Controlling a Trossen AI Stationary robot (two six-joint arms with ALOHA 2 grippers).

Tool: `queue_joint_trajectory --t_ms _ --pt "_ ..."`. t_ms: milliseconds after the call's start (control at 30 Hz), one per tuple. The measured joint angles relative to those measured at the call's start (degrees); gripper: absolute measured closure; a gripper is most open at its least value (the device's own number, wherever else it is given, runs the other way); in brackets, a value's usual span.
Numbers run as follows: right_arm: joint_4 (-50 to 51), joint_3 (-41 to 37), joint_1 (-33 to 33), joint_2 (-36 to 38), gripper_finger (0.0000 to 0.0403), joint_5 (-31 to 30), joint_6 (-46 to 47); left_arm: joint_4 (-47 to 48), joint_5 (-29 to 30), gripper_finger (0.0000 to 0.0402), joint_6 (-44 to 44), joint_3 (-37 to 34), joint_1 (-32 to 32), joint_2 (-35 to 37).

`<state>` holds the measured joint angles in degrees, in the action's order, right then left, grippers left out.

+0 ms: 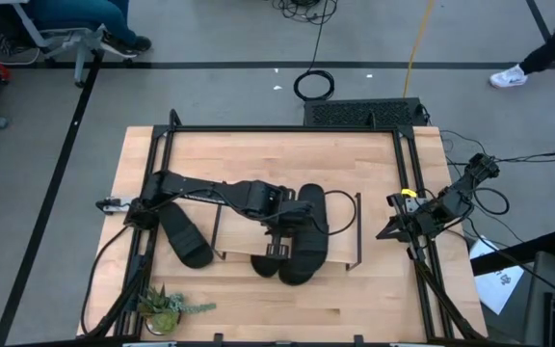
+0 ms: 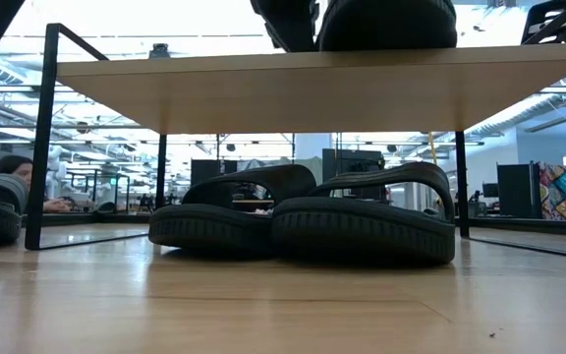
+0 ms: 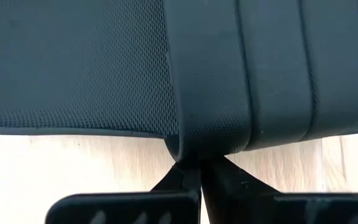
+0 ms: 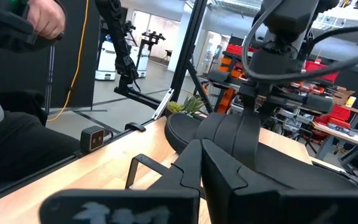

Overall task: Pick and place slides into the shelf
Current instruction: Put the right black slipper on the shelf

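One black slide [image 1: 312,204] is at the shelf's light wood top [image 2: 263,88], with my left gripper [image 3: 199,167] shut on its strap; in the low view its sole [image 2: 386,25] shows at the plank's top. Two slides [image 2: 229,211] [image 2: 362,218] lie side by side on their soles on the table under the shelf. Another slide [image 1: 183,239] lies on the table left of the shelf. My right gripper [image 4: 201,146] waits shut at the table's right edge, holding nothing. My left gripper pinches the wide strap's lower end [image 3: 194,148], at the slide's side, between its two fingers. The fingers come from above, slanting steeply down. The slide lies level, sole down, at the shelf top; whether it rests on the plank I cannot tell.
The shelf's thin black wire legs [image 1: 357,226] stand at both ends of the plank. A small potted plant [image 1: 162,308] sits at the table's near left corner. A black frame [image 1: 277,130] rims the table. People show beyond the table.
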<state>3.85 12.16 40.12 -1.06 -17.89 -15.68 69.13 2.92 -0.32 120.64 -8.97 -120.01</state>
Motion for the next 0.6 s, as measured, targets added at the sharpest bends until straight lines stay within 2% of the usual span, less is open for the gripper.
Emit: queue_joint_trajectory --t_ms 367,600 --pt "-0.02 0.0 0.0 0.0 0.0403 0.0 0.0 -7.57 -2.51 0.0401 2.34 0.0 0.01 0.0" --pt "-0.02 0.0 -0.02 0.0 0.0403 0.0 1.26 -5.8 -2.6 0.0401 0.13 0.01 0.27 0.01"
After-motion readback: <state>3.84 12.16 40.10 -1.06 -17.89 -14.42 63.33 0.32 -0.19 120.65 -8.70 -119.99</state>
